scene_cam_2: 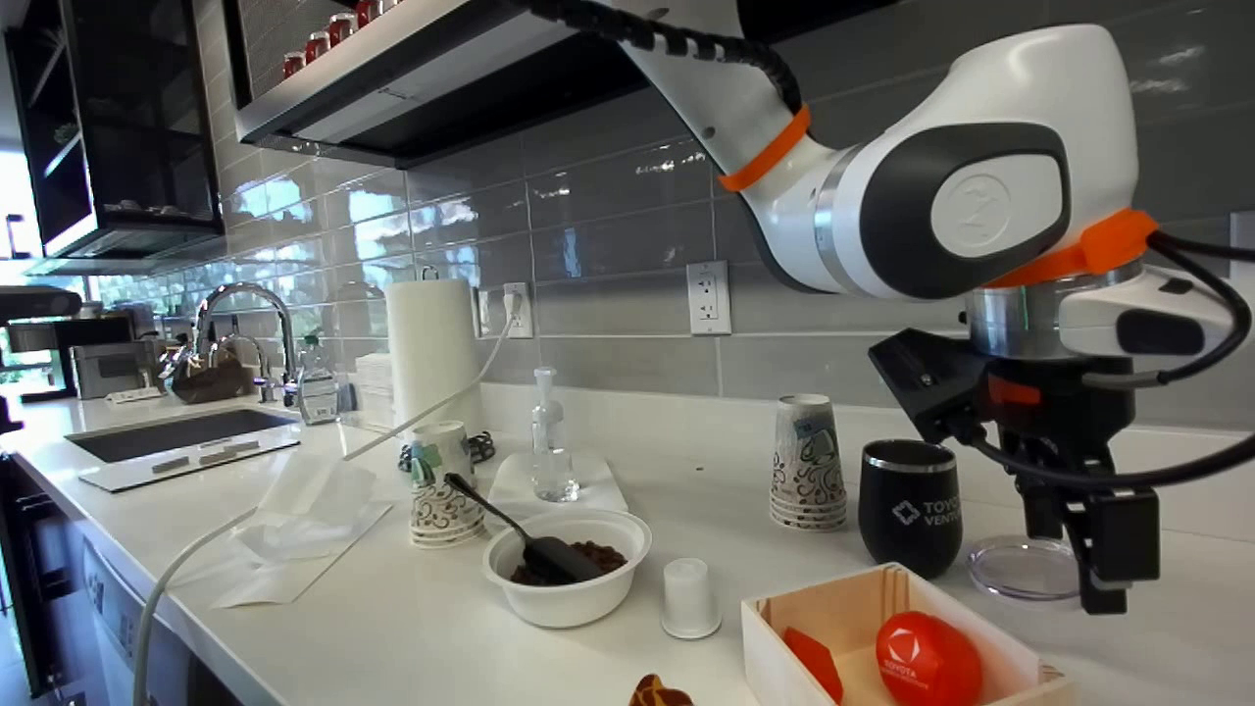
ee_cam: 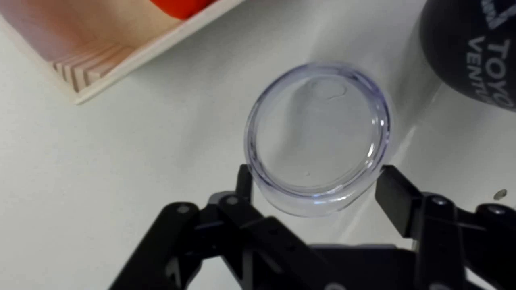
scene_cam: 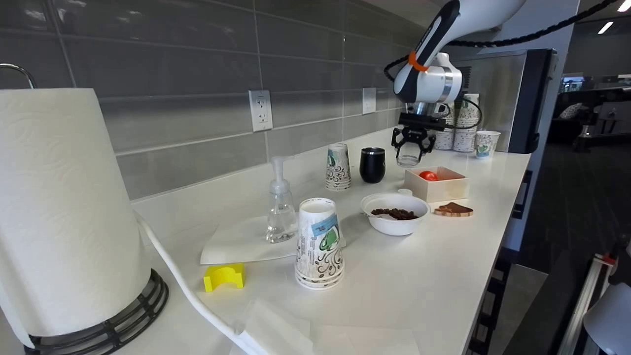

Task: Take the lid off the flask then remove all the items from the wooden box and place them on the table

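The transparent round lid (ee_cam: 318,133) is off the black flask (scene_cam_2: 910,520); I cannot tell whether it rests on the white table (scene_cam: 394,276) or is held above it. It also shows in both exterior views (scene_cam: 408,160) (scene_cam_2: 1024,571). My gripper (ee_cam: 314,177) has its fingertips on either side of the lid's near part; I cannot tell whether they touch it. The flask stands upright beside it, also in an exterior view (scene_cam: 372,165). The wooden box (scene_cam: 441,190) holds a red round item (scene_cam_2: 928,662) and a red flat item (scene_cam_2: 812,659). Part of its inside is hidden.
A white bowl (scene_cam: 394,228) with brown bits and a black spatula (scene_cam_2: 559,561) stands by a small white cup (scene_cam_2: 685,593). A toast-like slice (scene_cam: 452,210) lies beside the box. Stacked paper cups (scene_cam: 338,167) stand near the flask. A steel appliance (scene_cam: 498,93) stands behind.
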